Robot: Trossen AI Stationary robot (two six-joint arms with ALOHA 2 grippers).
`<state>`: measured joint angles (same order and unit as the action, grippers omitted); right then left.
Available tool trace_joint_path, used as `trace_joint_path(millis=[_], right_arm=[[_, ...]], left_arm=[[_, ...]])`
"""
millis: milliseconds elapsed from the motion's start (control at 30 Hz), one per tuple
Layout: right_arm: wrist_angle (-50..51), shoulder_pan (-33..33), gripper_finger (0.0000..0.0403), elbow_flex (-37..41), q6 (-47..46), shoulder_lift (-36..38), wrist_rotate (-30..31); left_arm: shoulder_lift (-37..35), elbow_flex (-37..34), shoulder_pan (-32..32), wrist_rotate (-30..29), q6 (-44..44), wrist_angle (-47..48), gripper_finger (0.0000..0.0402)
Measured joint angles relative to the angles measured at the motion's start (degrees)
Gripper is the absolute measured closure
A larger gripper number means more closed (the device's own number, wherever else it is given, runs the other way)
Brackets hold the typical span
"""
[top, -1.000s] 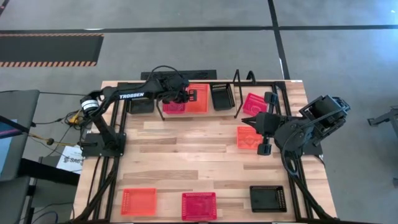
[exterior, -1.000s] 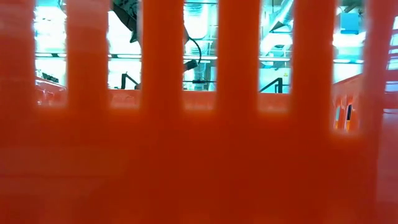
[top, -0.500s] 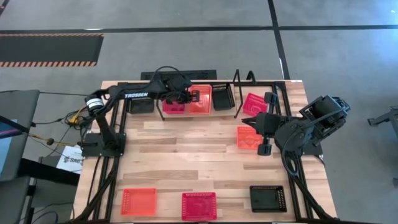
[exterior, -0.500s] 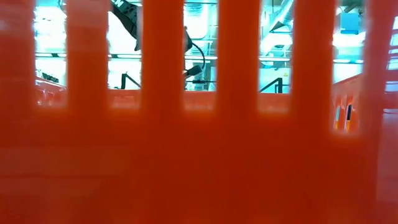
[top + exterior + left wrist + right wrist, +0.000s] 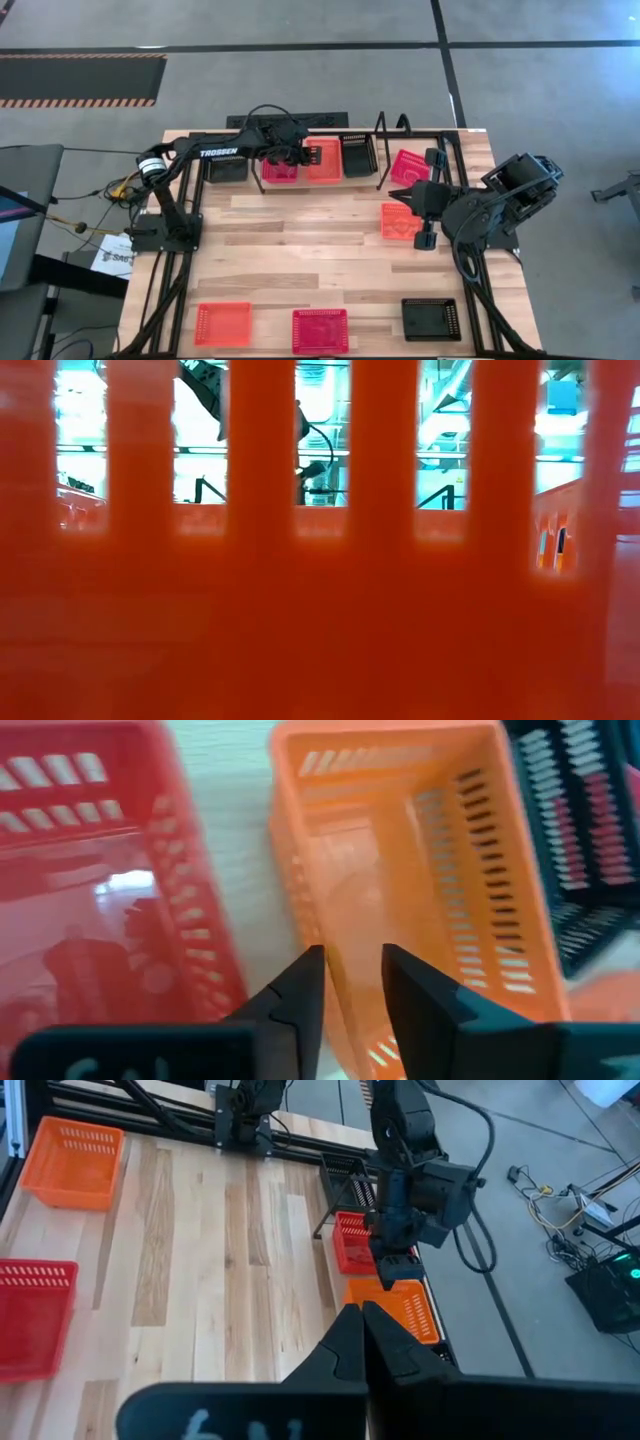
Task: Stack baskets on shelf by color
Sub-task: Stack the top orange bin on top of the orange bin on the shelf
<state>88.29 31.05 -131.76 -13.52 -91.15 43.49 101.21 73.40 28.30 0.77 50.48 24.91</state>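
Note:
On the shelf (image 5: 392,126) at the table's far edge, a black basket (image 5: 227,168), a red basket (image 5: 280,172), an orange basket (image 5: 326,160) and another black basket (image 5: 358,155) stand in a row. My left gripper (image 5: 300,156) is open over the orange basket (image 5: 420,870). Its two fingers stand on either side of that basket's long wall next to the red basket (image 5: 90,890). Whether they touch the wall I cannot tell. My right gripper (image 5: 362,1325) is shut and empty, high above the table's right side.
A pink basket (image 5: 410,165) and an orange one (image 5: 398,222) lie on the right of the table. Near the front edge are an orange (image 5: 222,323), a red (image 5: 320,330) and a black basket (image 5: 431,318). A basket's slotted wall (image 5: 320,610) fills the low view.
My left gripper and the orange basket have edged a little toward the table's right, closer to the black basket beside it. My right arm has kept still.

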Motion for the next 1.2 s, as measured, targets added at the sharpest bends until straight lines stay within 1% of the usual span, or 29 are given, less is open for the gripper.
trace_joint_path(millis=[100, 233, 300, 367, 533, 600, 733, 833, 967, 1067, 1200], right_arm=[[0.00, 0.00, 0.0401, 0.00, -0.09, 0.00, -0.05], [0.32, 0.00, 0.0400, 0.00, -0.11, 0.00, -0.07], [1.29, 0.00, 0.0401, 0.00, -0.17, 0.00, -0.07], [1.77, 0.00, 0.0401, 0.02, -1.31, 0.00, -0.10], [1.70, -0.02, 0.0399, 0.02, -2.15, 0.00, -0.10], [1.72, 0.00, 0.0401, 0.02, -2.94, 0.00, -0.15], [1.71, -0.03, 0.0401, 0.03, -3.15, 0.00, -2.51], [1.76, -0.58, 0.0401, 1.52, -4.27, 0.04, -4.43], [1.71, -2.17, 0.0402, 5.90, -7.29, -0.04, -8.33], [1.64, -4.15, 0.0402, 10.40, -9.61, 0.00, -12.34], [0.70, -7.33, 0.0402, 17.74, -15.21, -0.02, -18.18]], left_arm=[[-0.02, 2.12, 1.29, 5.96, -2.61, 0.23, 0.0294], [-0.15, 6.37, 2.90, 13.52, -5.65, 3.27, 0.0289], [-0.91, 8.83, 3.16, 14.54, -7.66, 5.82, 0.0289], [-2.20, 11.47, 3.11, 13.96, -10.17, 9.05, 0.0289], [-6.87, 18.51, 2.83, 5.23, -14.98, 22.46, 0.0288], [-9.24, 20.63, 2.52, 3.35, -16.24, 27.84, 0.0288], [-15.87, 22.19, -2.05, -0.64, -17.31, 34.96, 0.0288], [-21.61, 22.19, -8.56, -7.68, -16.81, 39.61, 0.0288], [-28.05, 22.06, -20.94, -17.99, -12.77, 43.32, 0.0288], [-31.12, 21.37, -29.84, -22.23, -9.42, 43.91, 0.0288], [-33.01, 20.42, -38.25, -25.58, -6.41, 45.02, 0.0288]])
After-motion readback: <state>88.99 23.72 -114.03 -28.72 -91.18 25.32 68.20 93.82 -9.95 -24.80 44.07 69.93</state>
